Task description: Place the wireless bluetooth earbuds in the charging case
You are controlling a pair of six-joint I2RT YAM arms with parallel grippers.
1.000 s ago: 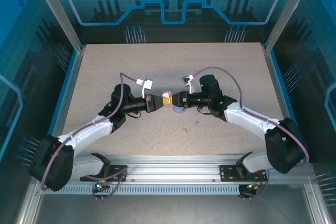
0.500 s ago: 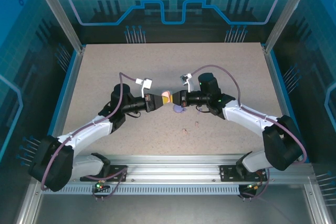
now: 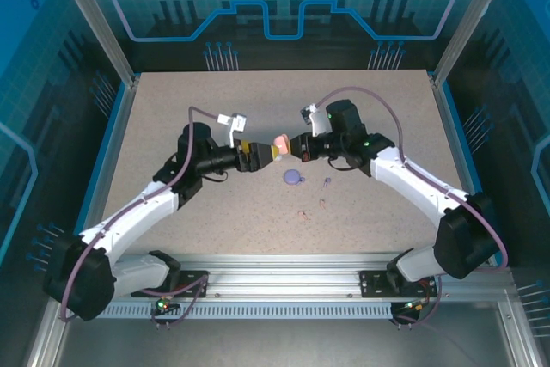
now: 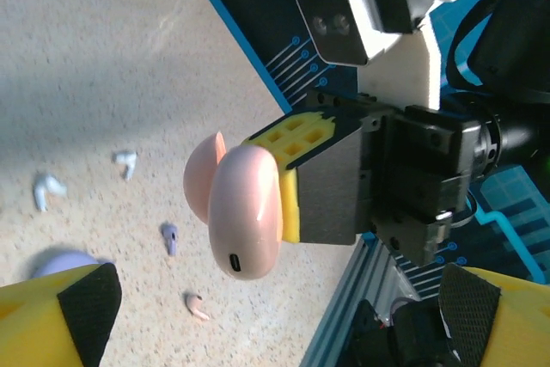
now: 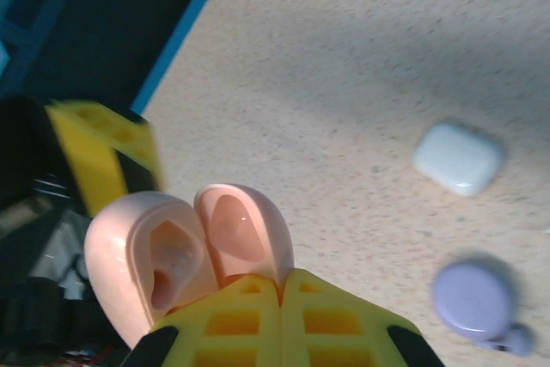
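A pink charging case (image 3: 280,141) hangs in mid-air over the table's middle, its lid swung open (image 5: 245,229). My right gripper (image 5: 279,285) is shut on it near the hinge; the left wrist view shows its yellow fingers (image 4: 292,180) against the case (image 4: 245,212). My left gripper (image 3: 256,154) stands wide open just left of the case, not touching it, with its pads (image 4: 86,302) far apart. Loose earbuds lie on the table: two white (image 4: 47,188), two purple (image 4: 170,238) and two pinkish (image 4: 197,305).
A shut purple case (image 3: 293,178) lies on the table just below the grippers. A white case (image 5: 459,157) lies nearby. The blue rail (image 4: 344,333) marks the table's edge. Glass walls enclose the table (image 3: 172,100).
My left gripper has opened, let go of the pink case and risen slightly. The right gripper has closed on the case and carried it slightly farther up the table.
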